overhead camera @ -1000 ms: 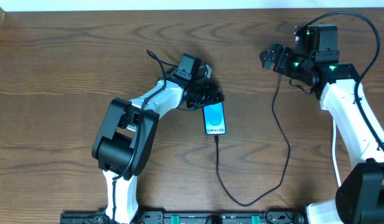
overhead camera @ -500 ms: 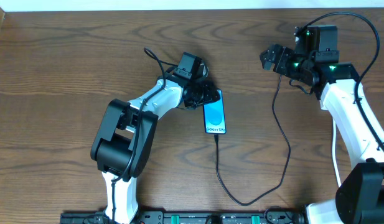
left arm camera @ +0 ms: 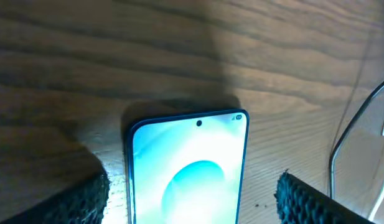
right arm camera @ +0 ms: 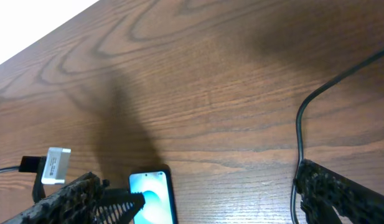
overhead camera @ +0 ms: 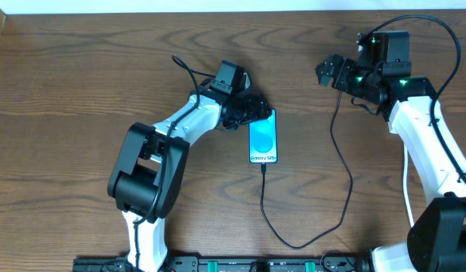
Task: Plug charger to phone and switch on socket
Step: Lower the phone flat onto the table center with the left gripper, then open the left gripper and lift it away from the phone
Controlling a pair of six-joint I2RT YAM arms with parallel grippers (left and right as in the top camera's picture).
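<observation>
The phone (overhead camera: pixel 263 140) lies flat on the table, its blue screen up, also showing in the left wrist view (left arm camera: pixel 188 168) and the right wrist view (right arm camera: pixel 153 193). The charger (overhead camera: pixel 346 189), a thin black cable, meets the phone's near edge with its plug tip (overhead camera: pixel 263 168), loops toward the table front, then climbs toward the right arm. My left gripper (overhead camera: pixel 255 112) is open over the phone's far end, its fingers (left arm camera: pixel 86 199) clear of both edges. My right gripper (overhead camera: pixel 328 72) hangs open and empty at the far right. I cannot see the socket.
Wooden table (overhead camera: pixel 81 91). The left arm's black base cable (overhead camera: pixel 183 72) curls behind its wrist. The left gripper's white wrist camera, with its dark lead, is left of the phone. The charger (right arm camera: pixel 300 124) also passes my right gripper's right finger (right arm camera: pixel 341 193).
My left gripper has opened and let go of the phone, which now lies flat and slightly further right. The right arm has not moved.
</observation>
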